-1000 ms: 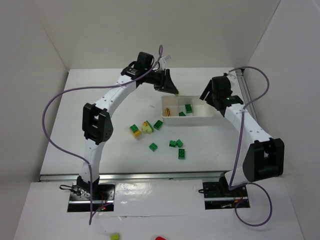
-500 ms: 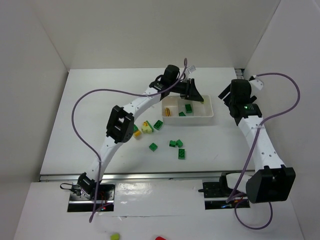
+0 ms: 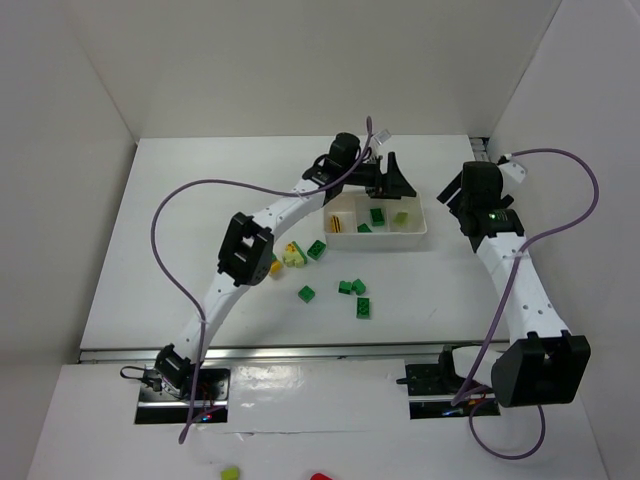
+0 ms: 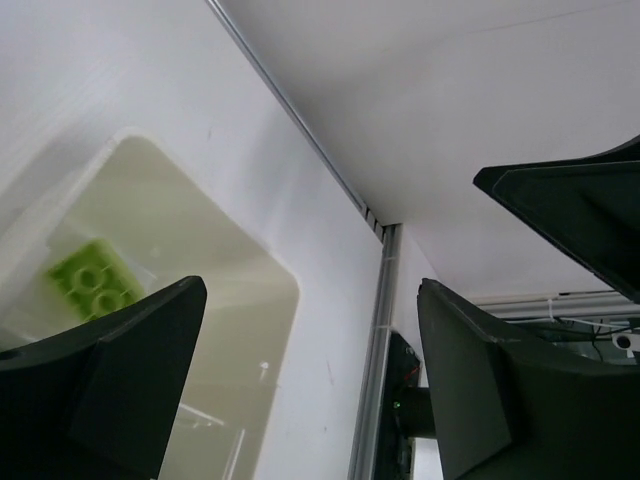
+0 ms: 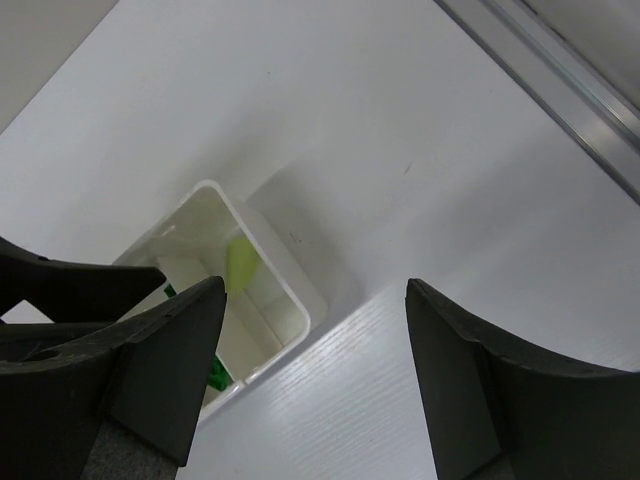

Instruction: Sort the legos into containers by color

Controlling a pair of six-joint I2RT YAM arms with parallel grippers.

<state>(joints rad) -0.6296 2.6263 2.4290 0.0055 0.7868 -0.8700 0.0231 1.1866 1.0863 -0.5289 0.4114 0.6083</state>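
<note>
The white tray (image 3: 418,230) stands at the back centre, split into three compartments. Its left one holds an orange-yellow lego (image 3: 337,222), the middle one two dark green legos (image 3: 377,215), and the right one a pale yellow-green lego (image 3: 401,219) (image 4: 92,286) (image 5: 240,262). My left gripper (image 3: 394,188) (image 4: 310,380) hangs open just above that right compartment with nothing between its fingers. My right gripper (image 3: 452,196) (image 5: 315,385) is open and empty, to the right of the tray (image 5: 300,300). Several loose legos lie in front of the tray: green ones (image 3: 351,288), and a pale yellow one (image 3: 292,254).
A metal rail (image 4: 380,300) (image 5: 540,60) runs along the table's right edge, well to the right of the tray. The left arm stretches diagonally over the loose bricks. Two small coloured pieces (image 3: 230,472) lie on the near ledge below the arm bases.
The left gripper swung from the tray's left end to over its right compartment and opened; the pale yellow-green lego now lies in that compartment. The right arm pulled back to the right, then held still.
</note>
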